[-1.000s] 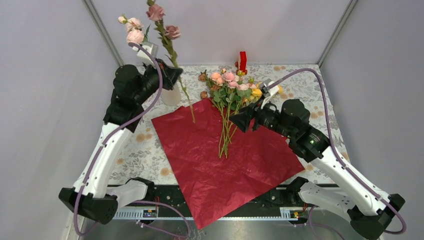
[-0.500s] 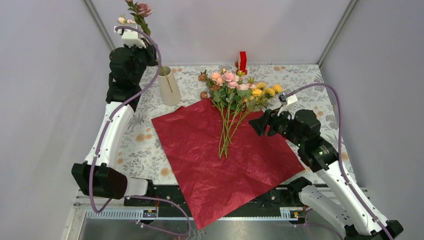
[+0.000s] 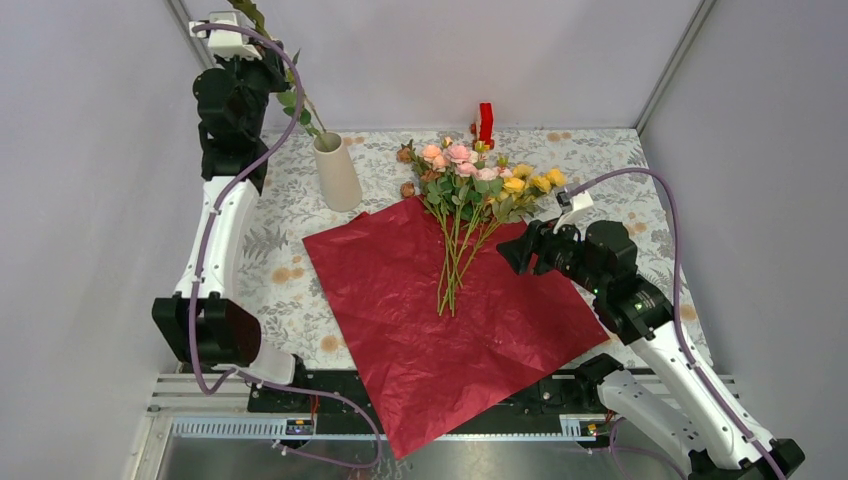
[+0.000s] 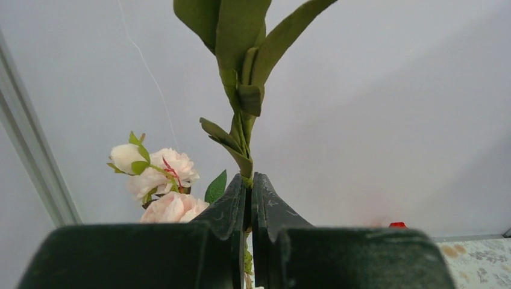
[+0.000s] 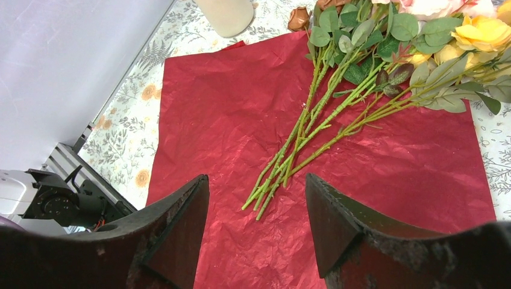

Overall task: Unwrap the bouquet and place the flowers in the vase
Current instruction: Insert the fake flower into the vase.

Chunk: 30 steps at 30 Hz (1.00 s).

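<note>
The paper (image 3: 440, 320) lies spread flat mid-table, so I count the unwrapping as done. My left claw (image 4: 249, 180) is clamped tight on one leafy stem (image 4: 241, 120), raised high at the 11 o'clock corner. In the top view that stem slants down to the mouth of the vase (image 3: 337, 175). I judge its foot is inside, though I can't see it, and it isn't released yet. A pale pink stem already stands in the vase, and the rest of the flowers (image 3: 465, 180) lie bunched at the paper's 12 o'clock edge, stems pointing to 6. My right claw (image 5: 256, 180) hangs agape and empty at their 3 o'clock. Most of the moving is left.
</note>
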Tool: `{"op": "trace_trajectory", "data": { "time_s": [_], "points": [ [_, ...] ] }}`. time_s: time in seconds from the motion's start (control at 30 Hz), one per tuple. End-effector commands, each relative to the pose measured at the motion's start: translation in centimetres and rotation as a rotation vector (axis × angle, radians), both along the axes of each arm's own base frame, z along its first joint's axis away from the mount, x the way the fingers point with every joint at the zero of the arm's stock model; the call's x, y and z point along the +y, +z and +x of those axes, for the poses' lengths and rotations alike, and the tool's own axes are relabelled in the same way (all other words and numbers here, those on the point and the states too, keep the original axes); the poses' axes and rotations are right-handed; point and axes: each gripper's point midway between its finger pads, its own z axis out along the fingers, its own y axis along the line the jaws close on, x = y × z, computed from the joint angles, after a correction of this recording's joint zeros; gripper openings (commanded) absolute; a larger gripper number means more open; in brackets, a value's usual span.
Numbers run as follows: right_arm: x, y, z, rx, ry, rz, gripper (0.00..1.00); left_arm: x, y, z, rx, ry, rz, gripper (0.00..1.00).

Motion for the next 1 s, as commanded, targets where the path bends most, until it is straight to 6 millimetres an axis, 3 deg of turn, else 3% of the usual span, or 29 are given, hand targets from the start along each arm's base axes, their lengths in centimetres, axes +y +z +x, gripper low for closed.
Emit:
{"op": "trace_trajectory", "data": {
  "time_s": [0.0,0.17,0.53,0.97],
  "points": [
    [-0.1,0.3,0.4,0.001,-0.020,0.016,0.66,-0.6,2.5,0.2,-0.105,-0.045,0.003,0.00],
    [-0.4,0.1,0.6,0.000,-0.043,0.012,0.66,-1.0,-1.6,1.3,-0.077,-0.058,0.080,0.00],
    [-0.4,-0.4,0.4,0.012,-0.039,0.015,0.66,-1.6,-7.9,2.6,0.020,-0.100,0.105,0.00],
    [-0.5,-1.1,0.2,0.031,-0.051,0.024,0.66,-2.1,-13.0,3.7,0.113,-0.129,0.117,0.00]
  ]
}}
